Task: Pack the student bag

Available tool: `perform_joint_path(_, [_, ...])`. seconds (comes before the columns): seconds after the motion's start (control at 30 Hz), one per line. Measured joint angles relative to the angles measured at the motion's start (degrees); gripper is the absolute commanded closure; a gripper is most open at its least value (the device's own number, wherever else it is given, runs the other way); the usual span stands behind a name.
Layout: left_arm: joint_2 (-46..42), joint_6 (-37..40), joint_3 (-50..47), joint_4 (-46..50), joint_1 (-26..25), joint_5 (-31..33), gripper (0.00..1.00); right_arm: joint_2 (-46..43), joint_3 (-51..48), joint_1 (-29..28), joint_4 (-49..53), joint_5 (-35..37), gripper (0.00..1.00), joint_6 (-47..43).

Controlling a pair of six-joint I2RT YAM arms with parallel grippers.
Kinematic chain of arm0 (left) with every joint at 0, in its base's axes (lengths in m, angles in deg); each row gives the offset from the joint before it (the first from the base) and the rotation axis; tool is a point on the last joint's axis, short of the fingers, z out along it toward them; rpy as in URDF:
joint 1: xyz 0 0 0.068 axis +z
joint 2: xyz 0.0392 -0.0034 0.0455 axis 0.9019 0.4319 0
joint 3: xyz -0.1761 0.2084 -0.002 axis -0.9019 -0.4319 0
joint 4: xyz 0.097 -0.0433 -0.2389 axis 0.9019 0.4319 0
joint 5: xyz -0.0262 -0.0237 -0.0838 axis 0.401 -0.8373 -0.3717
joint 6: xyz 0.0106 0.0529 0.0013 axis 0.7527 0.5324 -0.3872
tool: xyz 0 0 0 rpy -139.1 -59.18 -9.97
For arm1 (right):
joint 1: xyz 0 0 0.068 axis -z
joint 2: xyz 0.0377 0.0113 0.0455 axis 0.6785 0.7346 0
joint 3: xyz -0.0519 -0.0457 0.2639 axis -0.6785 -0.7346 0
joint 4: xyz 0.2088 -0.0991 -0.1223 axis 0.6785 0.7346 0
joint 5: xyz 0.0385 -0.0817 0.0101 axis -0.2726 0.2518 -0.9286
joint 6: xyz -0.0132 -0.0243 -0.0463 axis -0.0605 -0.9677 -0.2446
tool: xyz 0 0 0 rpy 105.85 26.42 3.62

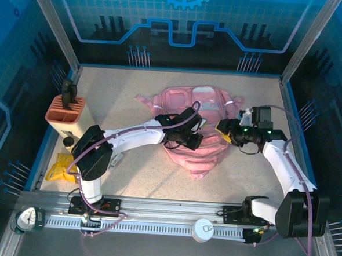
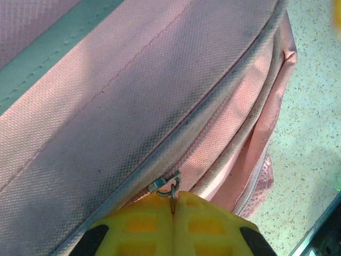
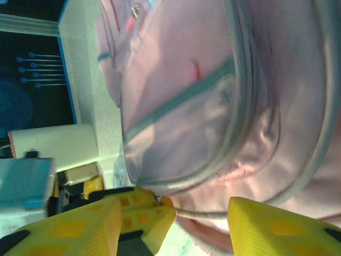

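Left wrist, woven pink student bag (image 2: 122,112) — small metal zipper ring (image 2: 166,185)

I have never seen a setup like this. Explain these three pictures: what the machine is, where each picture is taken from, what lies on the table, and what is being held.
These are two robot arms bolted at the near edge of a table. The overhead picture looks down from above and behind them. The other two pictures come from a camera on each wrist, which is why yellow fingers fill the foreground. On the table lies a pink student bag, with a salmon pen holder at the far left. The left gripper is shut, pinching a small metal zipper pull on the bag. The right gripper is at the bag's edge, its jaws apart, gripping nothing.
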Motion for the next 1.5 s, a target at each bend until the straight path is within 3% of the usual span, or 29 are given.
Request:
perform_joint_path(0.3, [0.02, 0.02, 0.00, -0.22, 0.00, -0.04, 1.00, 1.95, -7.04, -7.48, -14.12, 1.62, 0.56, 16.55])
perform_joint_path(0.53, [0.00, 1.11, -0.15, 0.46, 0.46, 0.00, 1.00, 7.26, -6.71, -9.07, -18.18, 1.99, 0.88, 20.00])
perform_joint_path(0.67, [-0.44, 3.04, -1.18, 1.09, 1.20, 0.00, 1.00, 7.45, -6.40, -8.63, -17.68, 1.55, 1.00, 19.06])
perform_joint_path(1.1, [-8.90, 6.14, -12.09, 1.01, 11.93, 1.09, 1.00, 8.55, -3.04, -1.33, -11.47, -2.23, 1.00, 10.16])
perform_joint_path(1.5, [-1.84, 9.05, -6.03, 1.09, 16.37, 2.21, 1.00, 9.07, -3.37, -3.21, -14.88, -0.59, 1.00, 9.73])
